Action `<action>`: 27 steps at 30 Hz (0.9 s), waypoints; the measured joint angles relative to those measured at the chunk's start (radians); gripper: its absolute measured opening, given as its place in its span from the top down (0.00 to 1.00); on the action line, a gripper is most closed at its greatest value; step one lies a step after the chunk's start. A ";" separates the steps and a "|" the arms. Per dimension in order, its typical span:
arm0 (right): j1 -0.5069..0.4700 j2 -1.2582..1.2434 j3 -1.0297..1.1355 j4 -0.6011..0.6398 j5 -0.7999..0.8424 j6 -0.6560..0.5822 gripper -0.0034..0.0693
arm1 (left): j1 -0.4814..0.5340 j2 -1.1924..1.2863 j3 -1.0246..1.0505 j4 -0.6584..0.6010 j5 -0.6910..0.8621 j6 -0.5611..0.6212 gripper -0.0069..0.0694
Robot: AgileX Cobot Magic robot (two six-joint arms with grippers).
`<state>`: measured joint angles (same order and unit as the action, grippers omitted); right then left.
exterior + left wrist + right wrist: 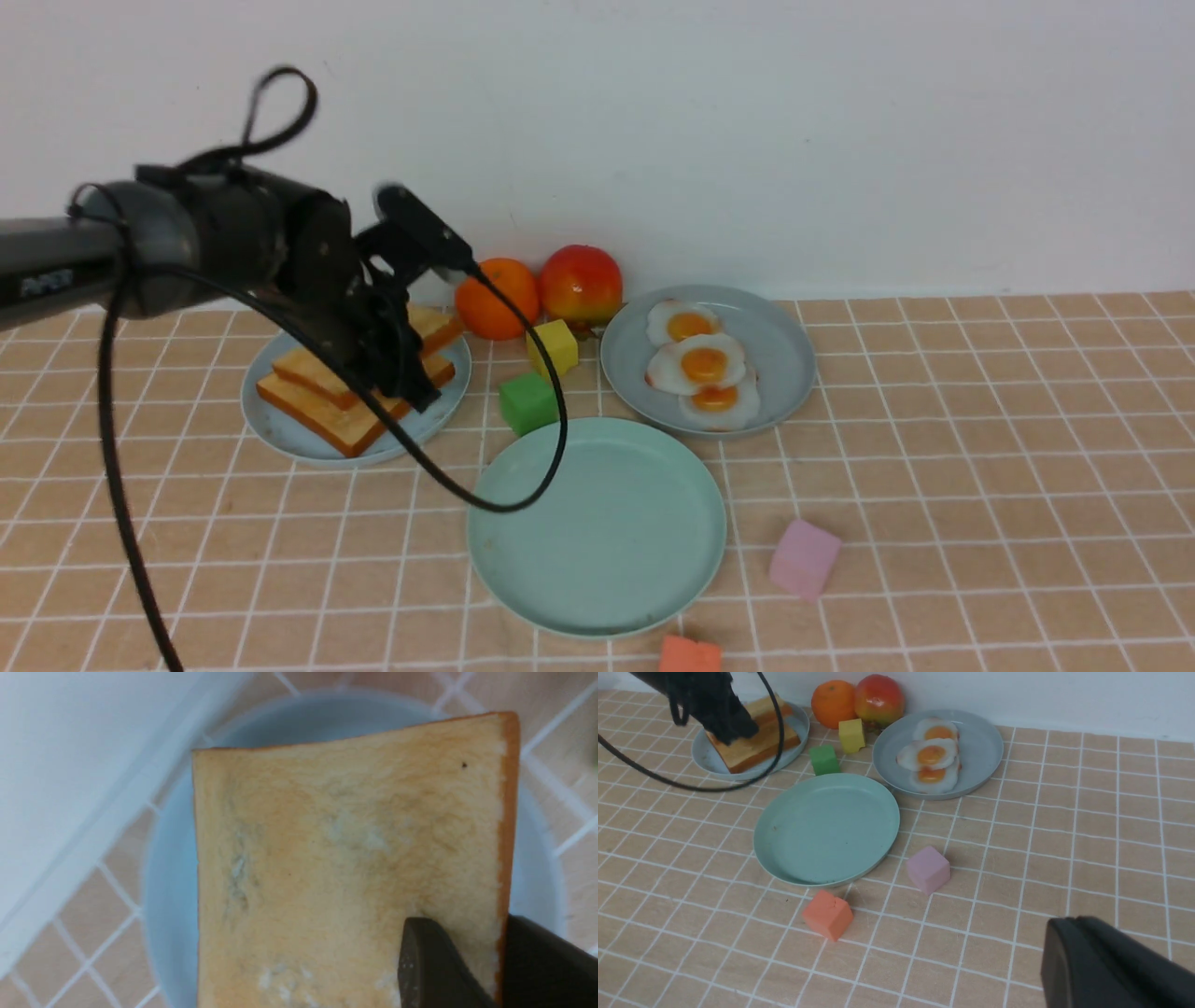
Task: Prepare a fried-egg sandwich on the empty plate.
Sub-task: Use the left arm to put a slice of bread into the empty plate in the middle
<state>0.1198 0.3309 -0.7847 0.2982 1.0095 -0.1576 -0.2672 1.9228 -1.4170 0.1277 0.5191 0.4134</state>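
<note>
The empty plate point(597, 523) point(826, 828), mint green, lies in the middle near the front. At the back left, a pale blue plate point(280, 434) point(173, 882) holds stacked toast slices point(327, 411). My left gripper point(411, 373) point(467, 926) is down over them, shut on the top toast slice point(327, 849) at its crust edge, one finger on each face. Three fried eggs point(700, 364) lie on a grey-blue plate point(784, 355) at the back right. My right gripper point(1057, 926) hovers shut and holds nothing; it is out of the front view.
An orange point(498, 299) and an apple point(581, 285) stand by the wall. Yellow point(553, 347) and green point(527, 403) cubes sit between the plates. Pink point(805, 558) and orange point(689, 655) cubes lie near the front. The left arm's cable point(523, 504) hangs over the mint plate.
</note>
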 joint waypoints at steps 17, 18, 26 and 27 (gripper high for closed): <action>0.000 0.000 0.000 0.000 0.011 0.000 0.92 | -0.414 -0.228 0.282 -0.185 -0.007 0.191 0.68; 0.000 0.000 0.000 0.002 0.019 0.000 0.92 | -0.426 -0.204 0.287 -0.153 -0.039 0.190 0.68; 0.000 0.000 0.000 0.008 0.048 0.000 0.91 | -0.430 -0.114 0.289 -0.061 -0.124 0.187 0.69; 0.000 0.000 0.000 0.009 0.049 0.000 0.91 | -0.430 -0.104 0.289 -0.052 -0.130 0.187 0.69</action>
<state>0.1198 0.3309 -0.7847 0.3071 1.0584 -0.1576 -0.6976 1.8189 -1.1276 0.0753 0.3888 0.6001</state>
